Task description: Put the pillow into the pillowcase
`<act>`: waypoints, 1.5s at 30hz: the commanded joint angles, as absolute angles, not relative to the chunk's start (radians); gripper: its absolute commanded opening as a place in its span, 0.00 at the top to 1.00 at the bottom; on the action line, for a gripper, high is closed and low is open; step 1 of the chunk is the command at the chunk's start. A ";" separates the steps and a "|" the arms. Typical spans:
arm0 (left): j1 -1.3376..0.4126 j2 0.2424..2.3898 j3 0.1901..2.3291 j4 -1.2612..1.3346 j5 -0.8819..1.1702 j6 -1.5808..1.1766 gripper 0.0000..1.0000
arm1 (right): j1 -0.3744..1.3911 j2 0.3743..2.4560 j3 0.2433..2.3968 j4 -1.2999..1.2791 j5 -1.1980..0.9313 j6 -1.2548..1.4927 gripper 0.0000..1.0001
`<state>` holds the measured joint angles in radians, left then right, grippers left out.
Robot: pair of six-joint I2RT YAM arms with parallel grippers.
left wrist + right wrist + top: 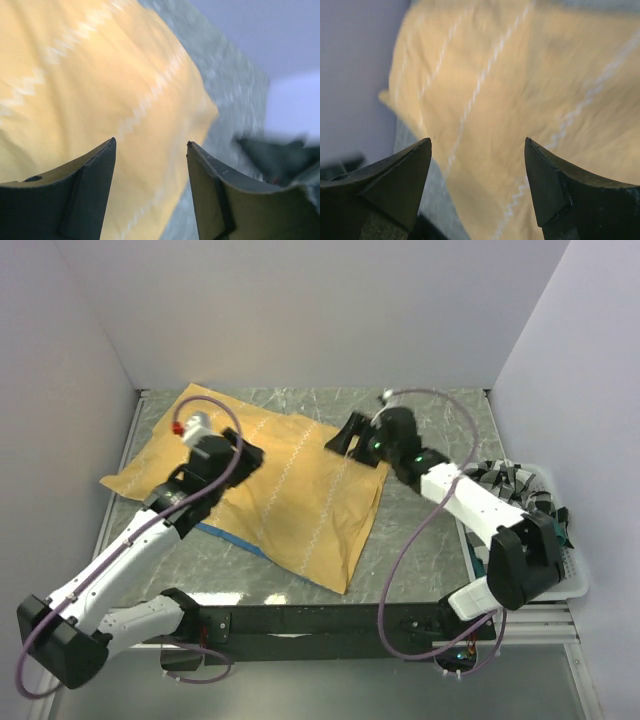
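The pillowcase [290, 490] lies yellow side up across the table [430, 540]. It looks soft, light and floppy, best pinched at a hem. No pillow shows; perhaps it is inside. Over the pillowcase, the left gripper [150, 142] and right gripper [477, 142] are spread, holding nothing.

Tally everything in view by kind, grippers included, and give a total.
pillowcase: 1
checked cloth: 1
basket: 1
grippers: 2 (left gripper, right gripper)
Total: 5
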<state>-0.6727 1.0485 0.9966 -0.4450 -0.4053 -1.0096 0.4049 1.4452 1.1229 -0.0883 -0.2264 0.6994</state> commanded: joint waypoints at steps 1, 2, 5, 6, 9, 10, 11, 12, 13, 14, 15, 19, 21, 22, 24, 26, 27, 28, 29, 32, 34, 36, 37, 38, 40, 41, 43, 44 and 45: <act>-0.421 1.020 0.889 -0.316 -0.201 -1.018 0.40 | 0.533 1.499 1.005 0.079 -0.276 0.767 0.18; -0.329 1.014 0.799 -0.272 -0.154 -1.031 0.46 | 0.557 1.500 0.985 0.096 -0.279 0.772 0.18; -0.217 1.011 0.630 -0.145 -0.036 -1.098 0.64 | 0.619 1.494 0.888 0.153 -0.241 0.781 0.20; -0.200 1.022 0.596 -0.117 -0.023 -1.110 0.67 | 0.629 1.491 0.864 0.164 -0.227 0.784 0.22; -0.155 1.063 0.482 -0.011 -0.009 -1.152 0.82 | 0.652 1.482 0.778 0.195 -0.209 0.776 0.26; -0.150 1.078 0.462 0.021 0.006 -1.170 0.86 | 0.655 1.489 0.747 0.202 -0.200 0.778 0.26; -0.146 1.097 0.436 0.062 0.005 -1.180 0.88 | 0.653 1.496 0.735 0.210 -0.199 0.779 0.28; -0.144 1.135 0.427 0.083 0.009 -1.193 0.90 | 0.653 1.505 0.726 0.215 -0.201 0.778 0.30; -0.146 1.155 0.420 0.100 0.011 -1.201 0.91 | 0.653 1.529 0.723 0.215 -0.202 0.775 0.30; -0.146 1.175 0.411 0.147 0.026 -1.209 0.91 | 0.653 1.543 0.727 0.209 -0.199 0.776 0.31; -0.146 1.221 0.411 0.170 0.032 -1.216 0.89 | 0.640 1.558 0.736 0.198 -0.192 0.767 0.31; -0.146 1.360 0.448 0.247 0.064 -1.226 0.91 | 0.539 1.688 0.859 0.098 -0.201 0.724 0.47; -0.153 1.441 0.472 0.302 0.092 -1.239 0.91 | 0.474 1.727 0.887 0.092 -0.241 0.722 0.55; -0.159 1.466 0.477 0.322 0.095 -1.242 0.89 | 0.416 1.770 0.928 0.071 -0.251 0.719 0.56; -0.186 1.540 0.508 0.356 0.100 -1.255 0.88 | 0.378 1.813 0.986 0.037 -0.252 0.707 0.57; -0.213 1.592 0.555 0.396 0.118 -1.259 0.87 | 0.338 1.879 1.099 -0.044 -0.252 0.689 0.58; -0.218 1.633 0.572 0.399 0.127 -1.259 0.87 | 0.330 1.903 1.156 -0.063 -0.244 0.687 0.58; -0.221 1.646 0.581 0.403 0.129 -1.256 0.87 | 0.324 1.911 1.181 -0.092 -0.239 0.684 0.57; -0.222 1.651 0.592 0.399 0.127 -1.256 0.86 | 0.316 1.914 1.202 -0.107 -0.241 0.675 0.57; -0.219 1.614 0.583 0.355 0.112 -1.232 0.78 | 0.311 1.888 1.241 -0.141 -0.229 0.652 0.53; -0.218 1.542 0.577 0.305 0.078 -1.189 0.66 | 0.310 1.846 1.239 -0.156 -0.212 0.641 0.49; -0.218 1.446 0.575 0.235 0.063 -1.151 0.59 | 0.296 1.789 1.227 -0.164 -0.212 0.635 0.47; -0.218 1.409 0.583 0.197 0.042 -1.135 0.54 | 0.293 1.764 1.220 -0.169 -0.219 0.634 0.46; -0.219 1.367 0.591 0.119 0.025 -1.117 0.50 | 0.291 1.740 1.212 -0.169 -0.222 0.630 0.43; -0.219 1.232 0.613 0.023 0.003 -1.065 0.38 | 0.291 1.655 1.195 -0.186 -0.216 0.618 0.34; -0.219 1.186 0.623 0.002 -0.038 -1.043 0.34 | 0.291 1.625 1.186 -0.187 -0.224 0.614 0.31; -0.225 1.060 0.667 -0.133 -0.058 -0.973 0.24 | 0.291 1.519 1.149 -0.187 -0.230 0.611 0.24; -0.229 1.024 0.684 -0.167 -0.063 -0.945 0.21 | 0.291 1.481 1.131 -0.183 -0.235 0.614 0.15; -0.232 0.965 0.704 -0.236 -0.063 -0.898 0.15 | 0.293 1.406 1.096 -0.181 -0.242 0.617 0.12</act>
<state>-0.2226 1.1202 0.6086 -0.0132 0.0013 -1.0649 0.2962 1.6238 1.1522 -0.1871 -0.2340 0.6361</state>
